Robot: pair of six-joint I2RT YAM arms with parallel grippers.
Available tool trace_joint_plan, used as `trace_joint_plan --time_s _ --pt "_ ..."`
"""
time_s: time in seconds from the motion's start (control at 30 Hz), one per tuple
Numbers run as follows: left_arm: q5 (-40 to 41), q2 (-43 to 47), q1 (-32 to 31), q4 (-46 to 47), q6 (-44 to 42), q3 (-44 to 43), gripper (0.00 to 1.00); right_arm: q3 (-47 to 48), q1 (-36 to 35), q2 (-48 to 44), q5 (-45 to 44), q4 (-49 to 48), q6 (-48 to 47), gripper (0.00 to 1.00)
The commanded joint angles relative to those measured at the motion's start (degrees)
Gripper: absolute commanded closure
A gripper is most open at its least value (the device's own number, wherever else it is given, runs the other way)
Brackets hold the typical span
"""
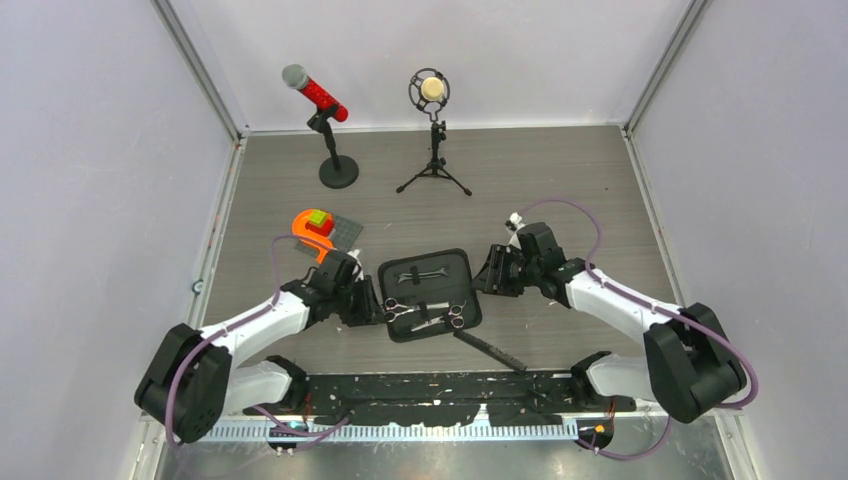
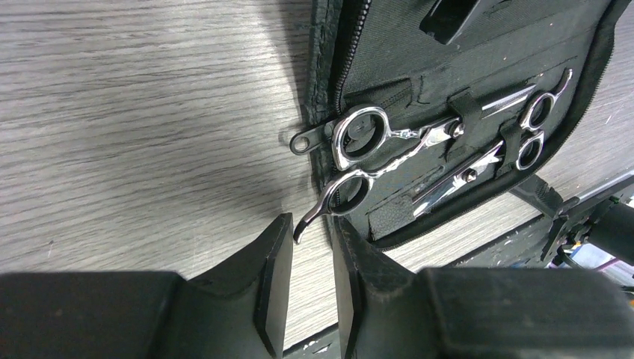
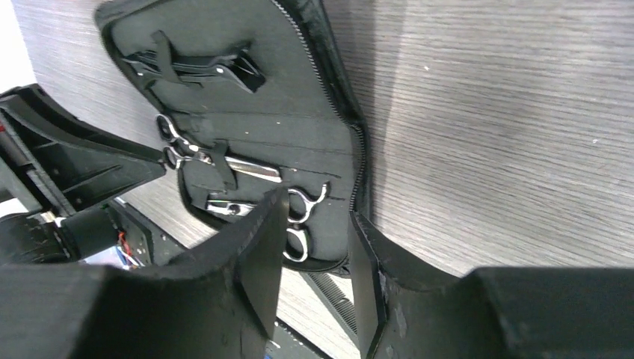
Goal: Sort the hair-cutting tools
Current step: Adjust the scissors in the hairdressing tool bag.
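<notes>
Scissors (image 2: 441,133) strapped in open case (image 1: 455,287), comb (image 1: 490,348) just beside; microphones (image 1: 318,93) well behind

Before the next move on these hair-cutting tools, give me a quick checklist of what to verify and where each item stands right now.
1. Flat black zip case lying open: ok.
2. Left pair of silver ring-handled scissors fully inside the case: not ok, the handles overhang its zip edge.
3. Left gripper free: ok, jaws slightly apart with nothing between them, just short of those handles.
4. Right gripper free: ok, jaws apart over the case's edge; contact cannot tell.
5. Narrow black comb stowed: not ok, it lies on the grey table outside the case.
6. Thin black hair clips under their strap: ok.
</notes>
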State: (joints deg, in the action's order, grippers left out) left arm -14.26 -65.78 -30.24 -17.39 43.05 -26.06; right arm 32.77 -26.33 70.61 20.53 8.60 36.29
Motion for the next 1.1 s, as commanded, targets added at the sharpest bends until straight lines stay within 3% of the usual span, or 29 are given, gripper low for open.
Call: trace_joint_plan --time_s 0.0,0.3,0.67,0.87,1.07 --pt "-2.1 -1.7 0.4 3.9 -0.5 -0.9 0.71 -0.1 -0.9 2.8 -2.4 -2.6 -2.4 0.54" --pt "-3.8 -3.7 0.3 5.1 0.2 -1.4 0.76 0.0 -2.6 10.3 -3.3 -5.0 -3.7 0.55" --pt "-4.5 -3.1 -1.8 5.8 3.0 -3.3 0.92 -1.9 -4.3 11.7 -3.4 -7.7 -2.6 0.89" --pt "-3.5 -2.3 -3.9 6.1 5.5 -5.5 1.0 -2.9 -4.7 10.3 -3.3 -8.3 -1.4 0.95" --pt "-1.9 -2.1 -4.3 2.8 3.9 -8.3 1.0 -3.4 -5.9 10.2 -3.4 -8.3 -1.0 0.95"
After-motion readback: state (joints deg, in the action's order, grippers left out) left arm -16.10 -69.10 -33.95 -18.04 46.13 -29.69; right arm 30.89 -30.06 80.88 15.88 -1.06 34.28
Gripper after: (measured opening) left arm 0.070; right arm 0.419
